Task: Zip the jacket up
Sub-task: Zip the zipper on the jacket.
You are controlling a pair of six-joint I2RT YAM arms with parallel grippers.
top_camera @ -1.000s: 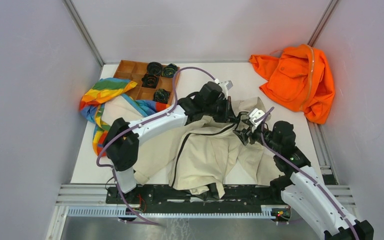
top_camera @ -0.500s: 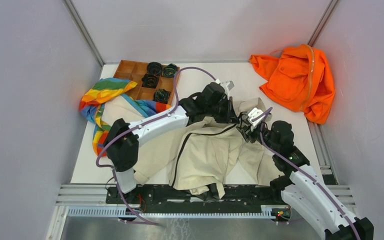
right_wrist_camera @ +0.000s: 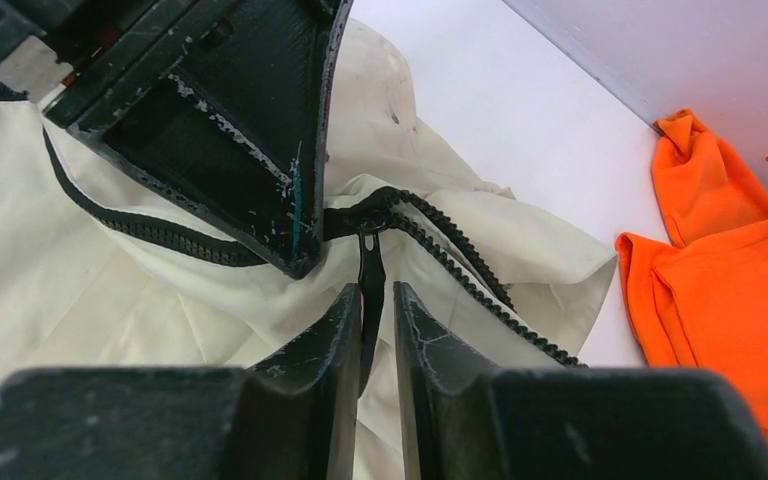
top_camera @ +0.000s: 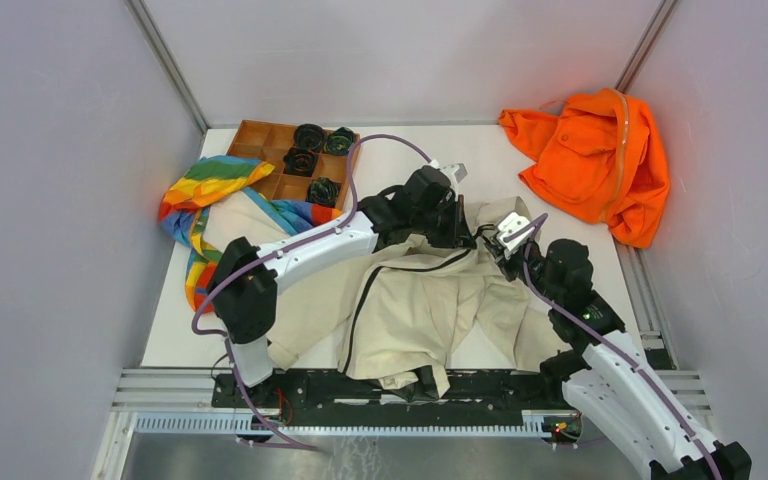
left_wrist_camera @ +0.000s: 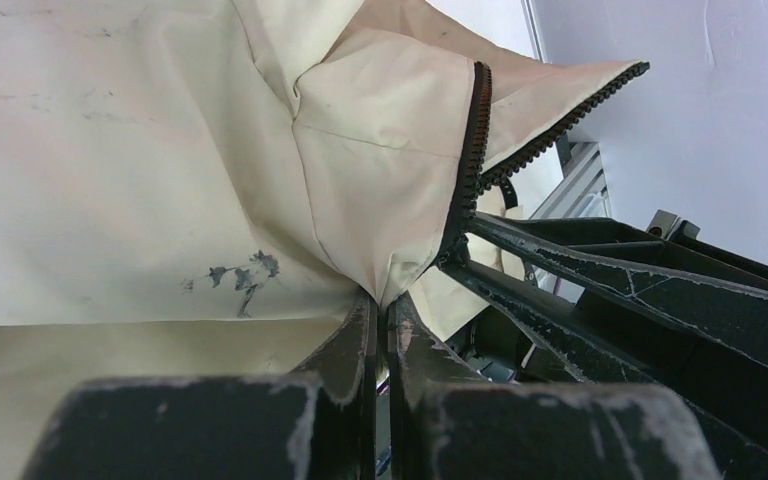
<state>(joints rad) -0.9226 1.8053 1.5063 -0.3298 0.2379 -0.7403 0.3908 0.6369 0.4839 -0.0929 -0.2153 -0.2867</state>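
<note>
The beige jacket (top_camera: 410,310) lies crumpled over the middle of the table, its dark zipper (top_camera: 360,305) running down the front. My left gripper (top_camera: 463,232) is shut on a fold of the jacket's fabric (left_wrist_camera: 390,270) right beside the zipper teeth (left_wrist_camera: 472,130). My right gripper (top_camera: 497,250) is closing on the black zipper pull (right_wrist_camera: 370,275), which hangs from the slider (right_wrist_camera: 360,218) where the two rows of teeth meet. The left gripper's fingers (right_wrist_camera: 250,120) stand just left of the slider in the right wrist view.
A bright orange garment (top_camera: 595,160) lies at the back right. A rainbow-striped cloth (top_camera: 205,200) lies at the left, under the jacket's sleeve. A brown compartment tray (top_camera: 290,160) with dark round pieces stands at the back left.
My right gripper has moved a little sideways. The left arm has hardly moved.
</note>
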